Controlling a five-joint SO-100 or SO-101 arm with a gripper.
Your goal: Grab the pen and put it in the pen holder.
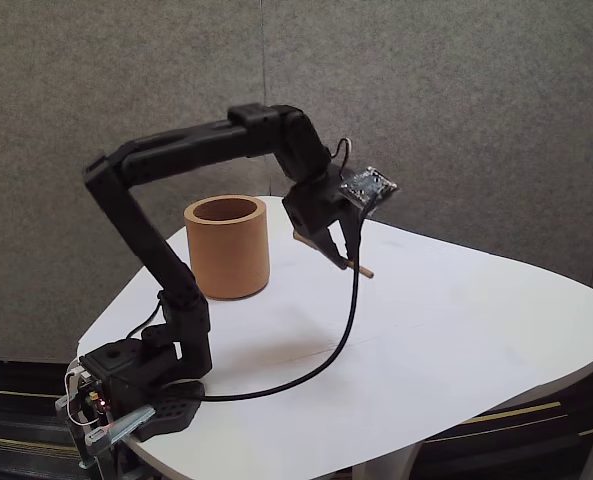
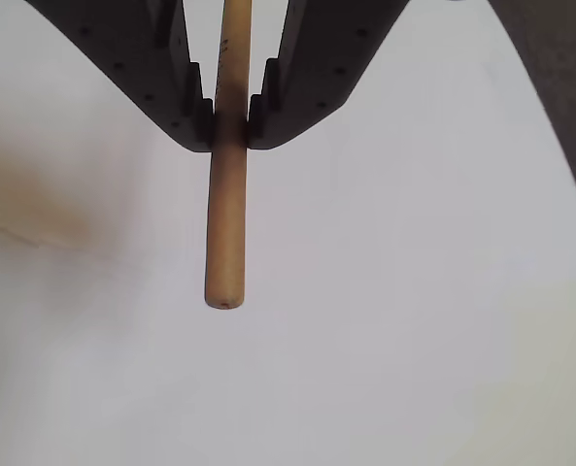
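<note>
One pen [image 2: 227, 209] clamped in end effector [image 2: 230, 124], tip slanting down-right w/ fixed view

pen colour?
Light tan wood; pen shows best in the wrist view, clamped in the gripper.

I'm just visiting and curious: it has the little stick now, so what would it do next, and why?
Probably swing the arm toward the pen holder, left in the fixed view. The gripper is shut on the pen and holds it above the table, to the cup's right, not yet over its open mouth.
</note>
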